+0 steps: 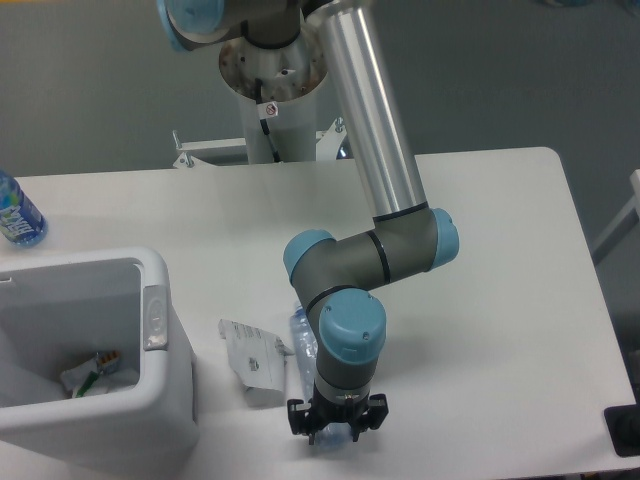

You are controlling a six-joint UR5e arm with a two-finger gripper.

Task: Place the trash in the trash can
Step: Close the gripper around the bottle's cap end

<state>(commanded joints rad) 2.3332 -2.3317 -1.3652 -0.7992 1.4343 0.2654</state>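
The pincer (336,428) sits low over the bottle (300,345) on the desk (500,300); I cannot tell whether it grips. The packet (252,358) lies just beside, between bottle and bin (165,400). A blue-labelled bottle (15,215) stands far left.

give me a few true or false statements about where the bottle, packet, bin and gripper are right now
1. The clear bottle lies on the table, mostly hidden under the arm. True.
2. The white paper packet is inside the bin. False: it lies on the table, just left of the clear bottle.
3. The gripper is above the bin. False: it is low over the near end of the clear bottle, right of the bin.
4. The bin already holds some litter. True.
5. The blue-labelled bottle stands beside the packet. False: it is at the table's far left edge, beyond the bin.
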